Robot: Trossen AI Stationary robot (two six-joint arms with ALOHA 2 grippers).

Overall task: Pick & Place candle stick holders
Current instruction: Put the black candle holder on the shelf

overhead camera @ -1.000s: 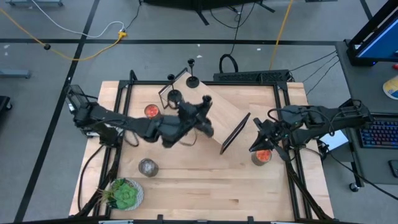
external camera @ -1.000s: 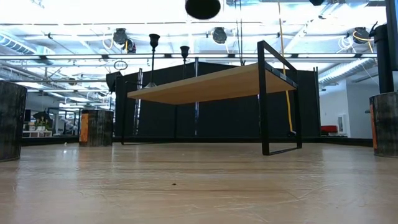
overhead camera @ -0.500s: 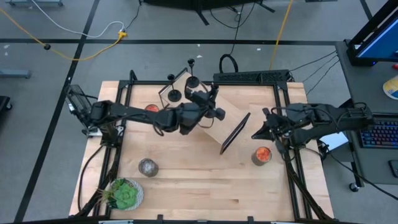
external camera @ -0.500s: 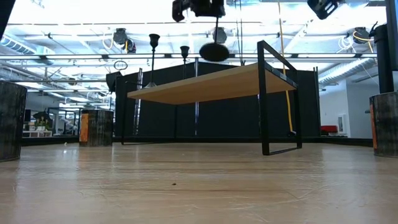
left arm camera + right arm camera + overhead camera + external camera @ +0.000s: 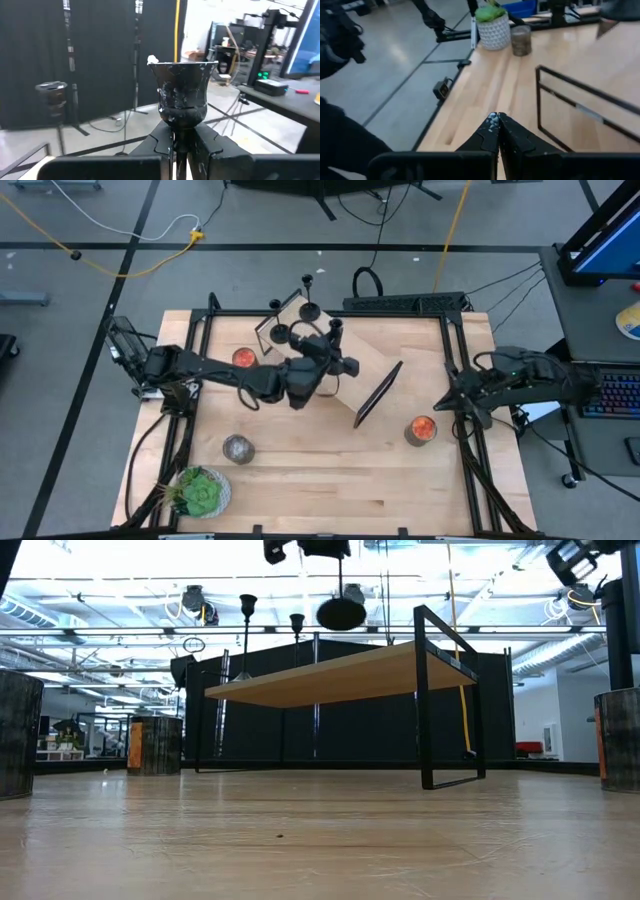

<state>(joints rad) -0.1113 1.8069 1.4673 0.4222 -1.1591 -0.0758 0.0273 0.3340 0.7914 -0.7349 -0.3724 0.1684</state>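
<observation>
My left gripper (image 5: 328, 348) is above the wooden shelf (image 5: 352, 372) at the table's middle. It is shut on a black candle stick holder, whose cup (image 5: 182, 95) shows above the fingers. Its stem and round base (image 5: 341, 613) hang above the shelf top (image 5: 340, 670). Two more holders (image 5: 280, 332) (image 5: 310, 310) stand on their bases at the shelf's far left end; they also show in the low view (image 5: 246, 608) (image 5: 296, 622). My right gripper (image 5: 447, 402) is shut and empty by the table's right edge, and shows in its wrist view (image 5: 495, 125). My left gripper pinches the holder's thin stem (image 5: 175, 137) just below the cup, between its two fingers (image 5: 210, 147). The fingers lie level and across the stem, coming from the table's left. The holder hangs upright, base down, clear of the shelf top.
Red-topped jars (image 5: 242, 358) stand left of the shelf and at the right (image 5: 422, 429). A grey jar (image 5: 238, 448) and a potted green plant (image 5: 200, 492) stand at the near left. The shelf's black frame leg (image 5: 378, 392) faces the right arm.
My left gripper has carried the holder toward the table's far edge, from beside the shelf's near side to over its top. The base has come lower in the low view, then risen slightly. My right gripper has drawn back toward the table's right edge, away from the red-topped jar.
</observation>
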